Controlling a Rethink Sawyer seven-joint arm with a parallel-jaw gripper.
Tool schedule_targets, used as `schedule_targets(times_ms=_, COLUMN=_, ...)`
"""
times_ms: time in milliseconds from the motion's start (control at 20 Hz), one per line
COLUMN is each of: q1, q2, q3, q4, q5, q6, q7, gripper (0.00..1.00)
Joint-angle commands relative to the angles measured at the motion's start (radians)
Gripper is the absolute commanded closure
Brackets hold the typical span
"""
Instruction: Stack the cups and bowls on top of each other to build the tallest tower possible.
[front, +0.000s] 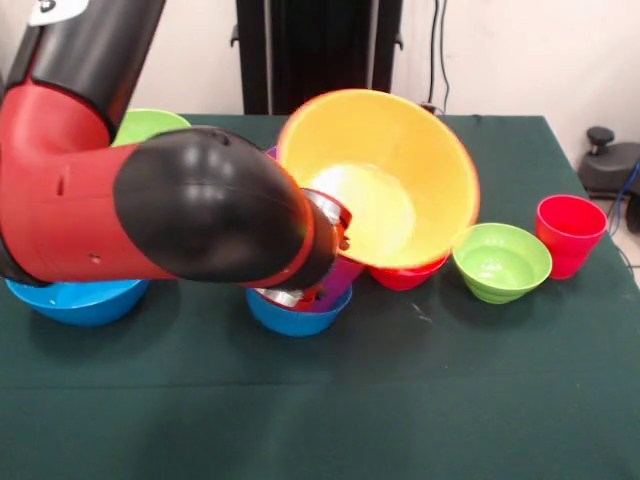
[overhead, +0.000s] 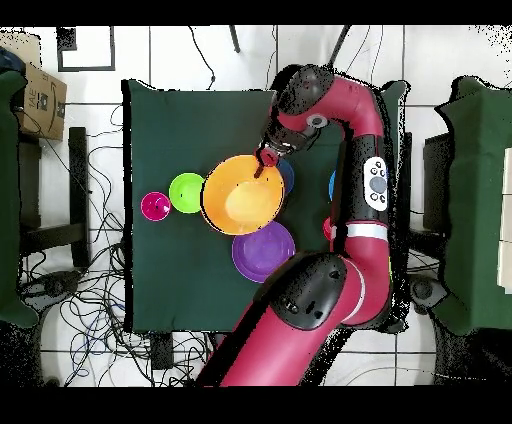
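In the front view, the large yellow bowl (front: 385, 175) was lifted above the green table (front: 330, 400) and tilted, its opening turned toward the camera, and the gripper (front: 335, 232) held it at the rim on its left side, closed on that edge. Under the bowl's lower edge a small red bowl (front: 405, 277) stood on the table, partly hidden. Just below the gripper a small blue bowl (front: 297, 315) stood with something purple inside it. To the right were a lime green bowl (front: 501, 262) and, near it, a red cup (front: 570, 233). Behind the arm (front: 150, 200) a blue bowl (front: 78, 300) and a part of another green bowl (front: 148, 124) were visible. In the overhead view, the gripper (overhead: 266, 163) met the yellow bowl (overhead: 243, 194) at its rim. A purple bowl (overhead: 263, 251) lay just beside the yellow one, while the green bowl (overhead: 186, 192) and the red cup (overhead: 155, 206) stood on its other side.
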Motion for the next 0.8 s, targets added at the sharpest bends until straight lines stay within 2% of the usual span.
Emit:
schedule_targets(times_ms=50, q1=0.025, q2=0.019, q3=-0.02, q4=-0.02, q5=-0.073, q6=-0.048, q7=-0.151, gripper=0.0)
schedule_targets(times_ms=300, q1=0.025, q2=0.019, q3=-0.014, q4=-0.038, q5=-0.08, q6=-0.021, q7=-0.166, gripper=0.0)
schedule_targets(times_ms=500, q1=0.032, q2=0.032, q3=0.007, q4=-0.092, q5=-0.101, q6=0.029, q7=-0.187, gripper=0.0)
schedule_targets(times_ms=700, q1=0.047, q2=0.062, q3=0.059, q4=-0.191, q5=-0.156, q6=0.111, q7=-0.22, gripper=0.0)
schedule_targets(times_ms=800, q1=0.052, q2=0.075, q3=0.104, q4=-0.245, q5=-0.209, q6=0.165, q7=-0.24, gripper=0.0)
